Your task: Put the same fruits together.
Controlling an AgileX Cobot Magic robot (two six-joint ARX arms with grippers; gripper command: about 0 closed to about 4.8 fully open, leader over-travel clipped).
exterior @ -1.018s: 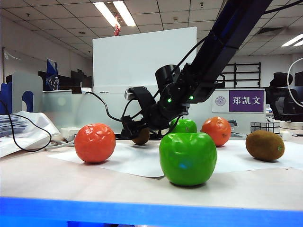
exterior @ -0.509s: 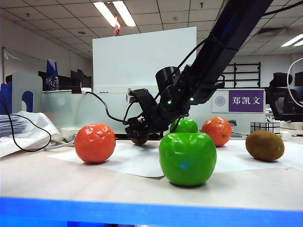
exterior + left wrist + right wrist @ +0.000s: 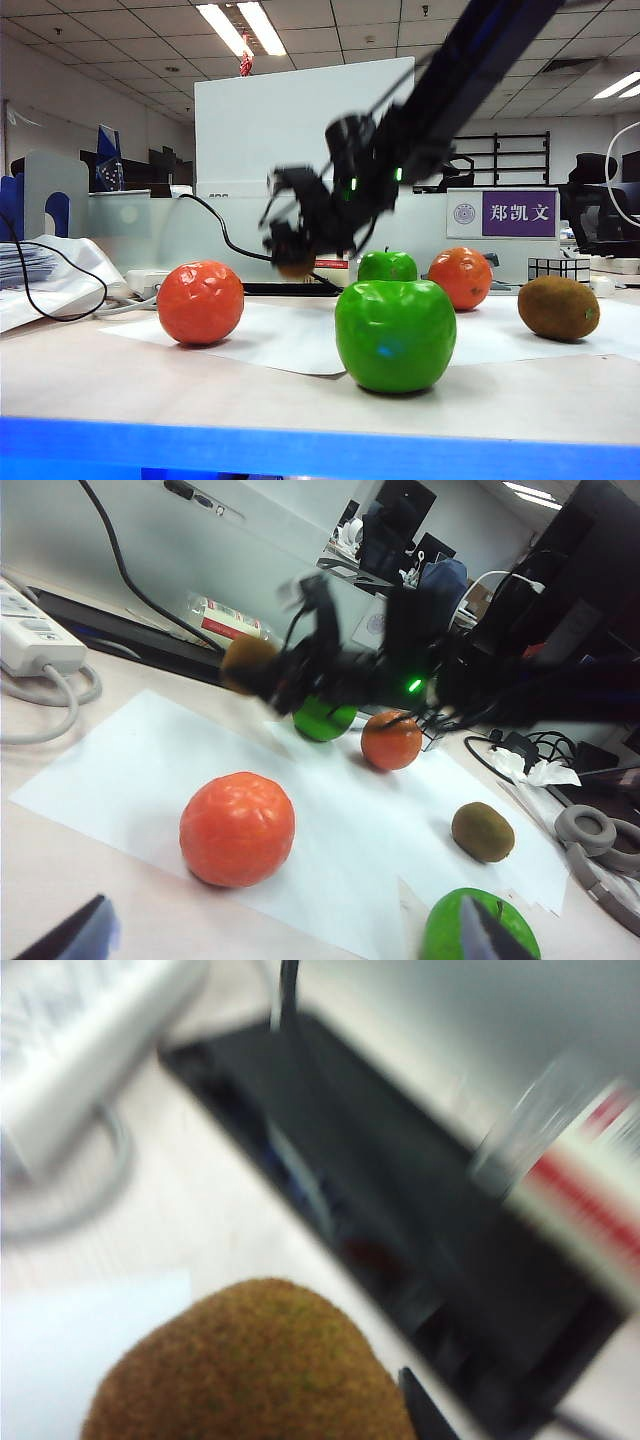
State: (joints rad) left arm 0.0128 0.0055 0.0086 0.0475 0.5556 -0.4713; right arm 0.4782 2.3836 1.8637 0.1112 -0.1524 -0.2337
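Observation:
My right gripper (image 3: 291,258) is shut on a brown kiwi (image 3: 294,267) and holds it above the back of the white paper; the right wrist view fills with that kiwi (image 3: 250,1370), one dark fingertip (image 3: 425,1412) beside it. On the paper sit an orange (image 3: 200,302) at the left, a big green apple (image 3: 396,334) in front, a second green apple (image 3: 388,266) and a second orange (image 3: 460,277) behind, and another kiwi (image 3: 558,308) at the right. My left gripper (image 3: 285,945) stands open and empty, low over the table's near side, short of the orange (image 3: 237,828) and the apple (image 3: 480,935).
A white paper sheet (image 3: 290,345) covers the table's middle. A power strip (image 3: 30,640) with cables lies at the back left, a black tray (image 3: 110,635) along the back, a white board (image 3: 300,130) behind it. Headphones (image 3: 600,835) lie at the far right.
My right gripper has closed on the back kiwi and raised it off the table. The other fruits and the left gripper have stayed put.

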